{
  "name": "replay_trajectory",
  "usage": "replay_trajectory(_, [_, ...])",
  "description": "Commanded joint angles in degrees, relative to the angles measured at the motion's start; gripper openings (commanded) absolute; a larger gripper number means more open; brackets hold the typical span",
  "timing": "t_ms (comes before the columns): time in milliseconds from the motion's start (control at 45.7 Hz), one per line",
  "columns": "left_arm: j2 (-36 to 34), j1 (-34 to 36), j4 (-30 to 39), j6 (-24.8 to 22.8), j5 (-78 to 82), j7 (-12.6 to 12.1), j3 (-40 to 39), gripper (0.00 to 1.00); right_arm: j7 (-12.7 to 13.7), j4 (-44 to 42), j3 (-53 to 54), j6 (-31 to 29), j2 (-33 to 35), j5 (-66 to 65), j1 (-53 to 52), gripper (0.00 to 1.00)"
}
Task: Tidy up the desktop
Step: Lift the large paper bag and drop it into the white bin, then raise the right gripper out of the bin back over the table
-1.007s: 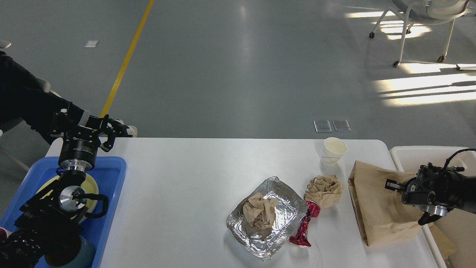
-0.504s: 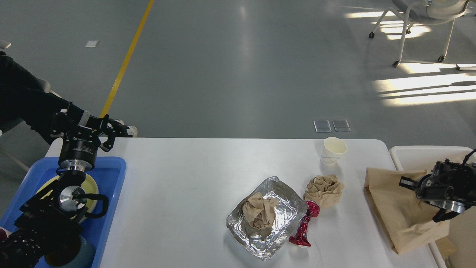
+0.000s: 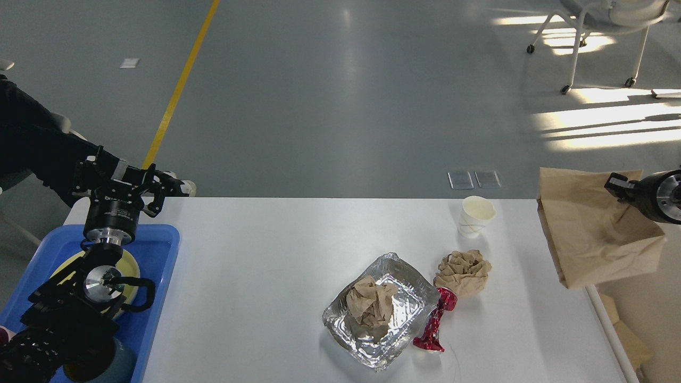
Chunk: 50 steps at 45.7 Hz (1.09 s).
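The white desktop carries a foil tray with a crumpled brown paper wad in it. Beside the tray lie a crumpled brown paper ball and a crushed red wrapper, and a white paper cup stands behind them. My right gripper is at the far right edge, shut on a brown paper bag. The bag hangs in the air beyond the desktop's right end with the fingertips showing in front of it. My left gripper hovers over the desktop's back left corner, seen side-on and holding nothing.
A blue tray at the left holds a yellow plate and a teal cup, partly under my left arm. A cream bin stands past the desktop's right edge, below the bag. A chair stands far back right.
My right gripper has lifted the brown paper bag off the desktop, carrying it up and to the right until it hangs over the cream bin. The left arm has not moved.
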<state>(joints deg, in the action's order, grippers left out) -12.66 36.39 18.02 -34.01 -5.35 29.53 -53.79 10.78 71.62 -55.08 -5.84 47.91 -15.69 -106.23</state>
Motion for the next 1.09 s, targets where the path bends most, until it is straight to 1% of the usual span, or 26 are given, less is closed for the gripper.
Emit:
replay_trajectory(0, [0.0,0.0,0.0,0.0,-0.02,0.0,0.0,0.97,-0.15,0.89,1.81,-8.2,2.45,0.31,-9.78,0.0])
replay_trajectory(88, [0.0,0.0,0.0,0.0,-0.02,0.0,0.0,0.97,-0.06,0.54,5.24,-13.04,4.3,0.74,-13.91,0.0])
replay_trajectory(175, [0.0,0.0,0.0,0.0,-0.02,0.0,0.0,0.97,0.12,0.27,8.93,-16.47,5.62,0.83,-15.15,0.0])
replay_trajectory(263, [0.0,0.0,0.0,0.0,-0.02,0.0,0.0,0.97,0.29,-0.34,9.99,-16.83,5.88,0.75,-14.36,0.0])
replay_trajectory(350, [0.0,0.0,0.0,0.0,-0.02,0.0,0.0,0.97,0.38,-4.28,9.29,-16.31,5.79,0.75,-12.17,0.0])
replay_trajectory(504, [0.0,0.0,0.0,0.0,-0.02,0.0,0.0,0.97,0.29,-18.69,10.43,-14.9,5.53,1.62,0.91,0.0])
replay_trajectory(591, [0.0,0.0,0.0,0.0,-0.02,0.0,0.0,0.97,0.21,-26.87,11.04,-13.49,4.92,5.57,9.44,0.0])
replay_trajectory(744, [0.0,0.0,0.0,0.0,-0.02,0.0,-0.08,0.97,0.12,-35.75,13.41,-13.05,2.81,10.67,24.81,0.0])
replay_trajectory(876, [0.0,0.0,0.0,0.0,-0.02,0.0,0.0,0.97,0.12,-37.96,17.37,-9.89,1.66,10.77,34.58,0.0])
replay_trajectory(963, [0.0,0.0,0.0,0.0,-0.02,0.0,0.0,0.97,0.12,-38.49,19.48,-5.51,0.79,10.77,41.52,0.0])
replay_trajectory(1051, [0.0,0.0,0.0,0.0,-0.02,0.0,0.0,0.97,0.12,-40.15,20.54,-2.25,-2.11,10.77,47.06,0.0])
replay_trajectory(1073, [0.0,0.0,0.0,0.0,-0.02,0.0,0.0,0.97,0.12,-40.59,20.63,-1.46,-2.46,10.77,48.12,0.07])
